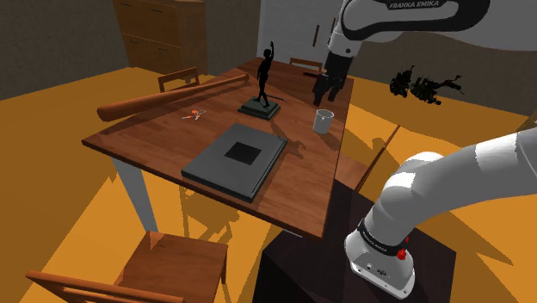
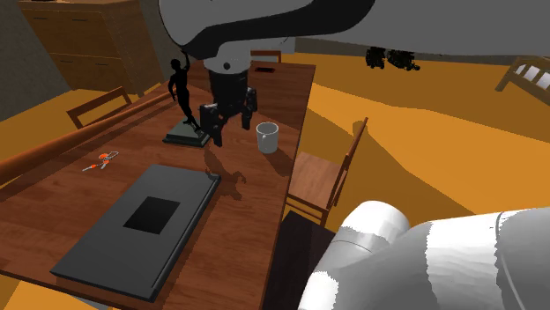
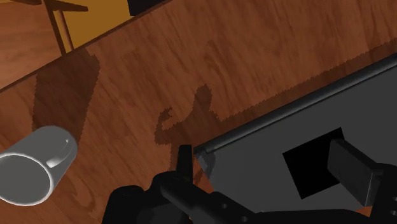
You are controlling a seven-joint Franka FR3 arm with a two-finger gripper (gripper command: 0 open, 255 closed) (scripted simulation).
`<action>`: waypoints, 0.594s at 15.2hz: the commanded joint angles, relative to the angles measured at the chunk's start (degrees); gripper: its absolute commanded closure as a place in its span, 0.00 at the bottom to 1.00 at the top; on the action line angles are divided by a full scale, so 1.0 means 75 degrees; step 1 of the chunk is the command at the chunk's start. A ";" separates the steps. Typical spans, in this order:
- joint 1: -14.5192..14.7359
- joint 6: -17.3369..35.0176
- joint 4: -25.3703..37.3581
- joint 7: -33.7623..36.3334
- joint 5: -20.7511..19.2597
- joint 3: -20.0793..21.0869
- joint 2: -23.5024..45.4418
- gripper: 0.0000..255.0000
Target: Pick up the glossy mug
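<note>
Grey mug [image 1: 324, 120] upright near gripper [image 1: 326, 98], jaws apart

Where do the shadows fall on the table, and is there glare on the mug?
Wrist view: a bright highlight on the mug's side; a jagged-edged shadow on the table between mug and grey slab. Second exterior view: a shadow on the wood below the open gripper.

— What sort of place is this?
— A room in a home, apparently a dining room: a wooden table [image 1: 155, 129] with wooden chairs [image 1: 176, 258] around it, a wooden chest of drawers [image 1: 159, 34] by the wall, and an orange floor [image 1: 52, 198].
— Anything homely on the table?
— A dark dancer statuette [image 1: 267, 77] and a baseball bat [image 1: 172, 96].
</note>
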 commanded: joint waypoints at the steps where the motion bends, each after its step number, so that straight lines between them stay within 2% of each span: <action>1: -0.0087 0.0272 0.0064 -0.0327 -0.0106 -0.0305 0.0302 0.00; 9: -0.0256 0.1387 0.0669 -0.1655 -0.0103 -0.1511 0.1951 0.00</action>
